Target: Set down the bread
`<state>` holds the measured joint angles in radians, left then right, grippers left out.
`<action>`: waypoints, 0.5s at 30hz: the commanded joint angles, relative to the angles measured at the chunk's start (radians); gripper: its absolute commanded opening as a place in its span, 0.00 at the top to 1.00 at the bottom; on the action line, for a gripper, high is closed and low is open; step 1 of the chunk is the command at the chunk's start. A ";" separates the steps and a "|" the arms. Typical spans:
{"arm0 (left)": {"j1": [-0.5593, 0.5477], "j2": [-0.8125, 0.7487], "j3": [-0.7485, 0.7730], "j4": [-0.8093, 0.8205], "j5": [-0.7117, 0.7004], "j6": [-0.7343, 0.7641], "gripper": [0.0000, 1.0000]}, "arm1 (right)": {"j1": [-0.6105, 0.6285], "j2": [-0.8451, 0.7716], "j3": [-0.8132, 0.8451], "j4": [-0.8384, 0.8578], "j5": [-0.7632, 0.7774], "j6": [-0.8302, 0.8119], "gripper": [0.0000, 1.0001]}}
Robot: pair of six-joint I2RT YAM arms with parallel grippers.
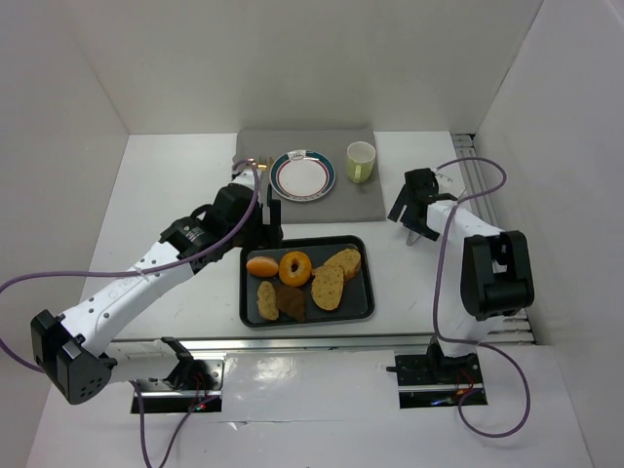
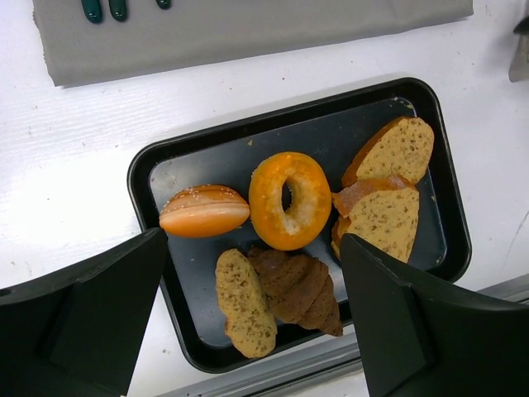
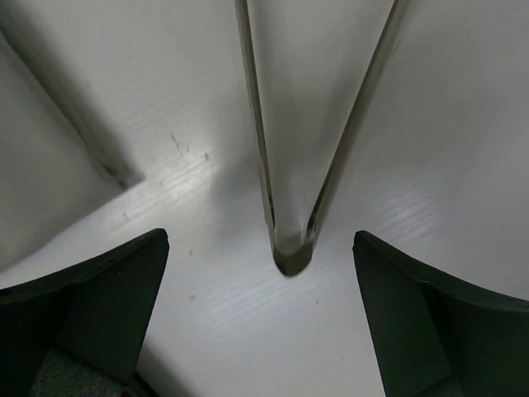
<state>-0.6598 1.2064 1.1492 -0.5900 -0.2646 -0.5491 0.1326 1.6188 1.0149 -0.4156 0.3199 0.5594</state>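
we're at the start: the bread [image 2: 289, 198] all sits in the tray [image 2: 140, 178], none on the plate [image 1: 303, 176] yet. l gripper [image 1: 268, 226] hangs over the tray, jaws spread, holding nothing. r gripper [image 3: 260, 265] is spread wide astride the tongs [image 3: 285, 248] (no contact we can see), so next we'd lower r & pinch both tong arms squarely.
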 commanded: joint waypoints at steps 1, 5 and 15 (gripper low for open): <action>0.003 0.004 0.014 0.036 0.011 0.015 0.01 | -0.048 0.065 0.068 0.037 0.038 0.013 0.00; 0.003 0.013 0.014 0.036 0.011 0.025 0.01 | -0.059 0.119 0.117 0.026 0.038 0.022 0.00; 0.003 0.044 0.034 0.036 -0.008 0.034 0.01 | -0.139 0.268 0.186 0.127 -0.030 -0.049 0.00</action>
<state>-0.6598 1.2434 1.1500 -0.5854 -0.2646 -0.5446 0.0116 1.8454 1.1328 -0.3695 0.3019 0.5396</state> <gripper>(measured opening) 0.988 0.999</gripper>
